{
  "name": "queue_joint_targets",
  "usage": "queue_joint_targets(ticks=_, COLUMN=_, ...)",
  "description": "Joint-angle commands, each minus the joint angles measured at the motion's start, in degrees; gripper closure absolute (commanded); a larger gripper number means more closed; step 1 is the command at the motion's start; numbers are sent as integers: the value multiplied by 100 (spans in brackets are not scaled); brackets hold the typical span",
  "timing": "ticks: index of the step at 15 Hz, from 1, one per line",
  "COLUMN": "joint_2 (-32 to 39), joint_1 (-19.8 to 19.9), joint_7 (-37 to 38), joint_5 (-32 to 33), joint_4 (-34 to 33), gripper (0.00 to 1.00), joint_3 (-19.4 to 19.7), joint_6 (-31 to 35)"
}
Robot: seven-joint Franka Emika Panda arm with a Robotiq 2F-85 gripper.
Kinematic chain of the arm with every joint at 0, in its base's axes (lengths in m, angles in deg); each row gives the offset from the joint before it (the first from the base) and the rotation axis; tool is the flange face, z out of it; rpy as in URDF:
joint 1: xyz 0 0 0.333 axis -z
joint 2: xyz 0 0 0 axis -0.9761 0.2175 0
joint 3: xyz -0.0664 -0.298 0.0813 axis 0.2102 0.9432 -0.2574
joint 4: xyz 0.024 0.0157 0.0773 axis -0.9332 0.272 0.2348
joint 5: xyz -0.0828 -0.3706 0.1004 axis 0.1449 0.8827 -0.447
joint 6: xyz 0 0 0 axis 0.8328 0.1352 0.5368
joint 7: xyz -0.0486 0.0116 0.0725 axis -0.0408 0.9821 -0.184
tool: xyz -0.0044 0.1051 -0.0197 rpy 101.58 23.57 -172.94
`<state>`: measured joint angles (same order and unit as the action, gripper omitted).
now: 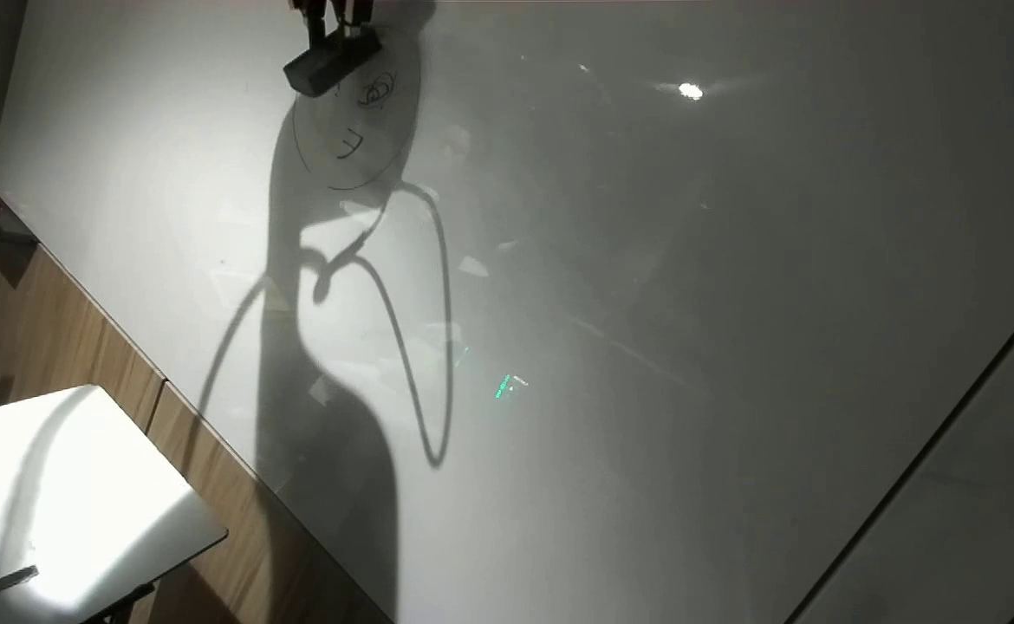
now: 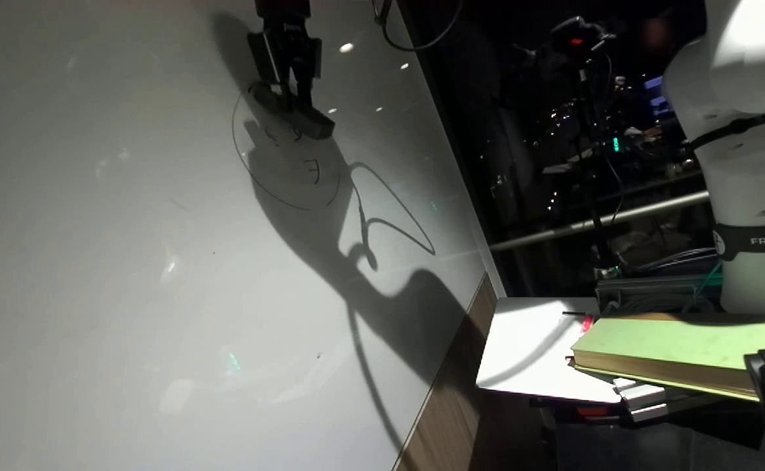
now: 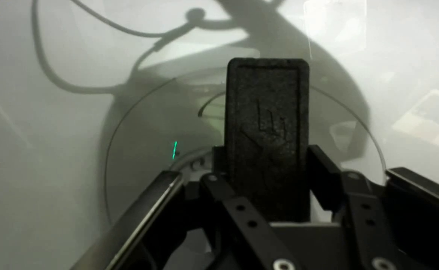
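– What has the claw (image 3: 267,164) got?
– A dark whiteboard eraser (image 3: 268,101); it is closed on both long sides, no wider apart than the eraser itself
– And where is that?
– Over the upper part of a round face (image 1: 350,144) drawn on the whiteboard (image 1: 646,390), in both exterior views (whether it touches the whiteboard, I can't tell)
– Anything else?
– A broad shadow (image 1: 325,433) crosses the face, and a thick green book (image 2: 677,343) shows in an exterior view

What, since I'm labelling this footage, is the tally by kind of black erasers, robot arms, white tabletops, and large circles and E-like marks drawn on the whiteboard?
Black eraser: 1
Robot arm: 1
White tabletop: 1
Large circle: 1
E-like mark: 1
Total: 5
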<state>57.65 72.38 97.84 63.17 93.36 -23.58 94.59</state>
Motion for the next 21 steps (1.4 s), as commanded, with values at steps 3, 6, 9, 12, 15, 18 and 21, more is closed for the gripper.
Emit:
queue_joint_targets(ticks=3, joint_2=626, joint_1=182, joint_7=12, joint_5=145, joint_4=-1344, gripper=71, joint_3=-29, joint_6=296)
queue_joint_targets(ticks=6, joint_2=670, joint_1=164, joint_7=62, joint_5=164, joint_4=-1144, gripper=71, joint_3=-43, joint_6=410)
queue_joint_targets(ticks=9, joint_2=649, joint_1=152, joint_7=99, joint_5=155, joint_4=-879, gripper=71, joint_3=-56, joint_6=509)
queue_joint_targets(ticks=12, joint_2=681, joint_1=106, joint_7=227, joint_5=133, joint_4=-635, gripper=71, joint_3=-138, joint_6=613)
queue_joint_targets(ticks=15, joint_2=755, joint_1=29, joint_7=506, joint_5=253, joint_4=-219, gripper=71, joint_3=-355, joint_6=882)
queue_joint_targets(ticks=18, joint_2=927, joint_1=-26, joint_7=792, joint_5=487, joint_4=2, gripper=71, joint_3=-538, joint_6=1074)
queue_joint_targets(ticks=21, joint_2=1084, joint_1=-106, joint_7=1103, joint_5=790, joint_4=114, gripper=71, joint_3=-690, joint_6=1159)
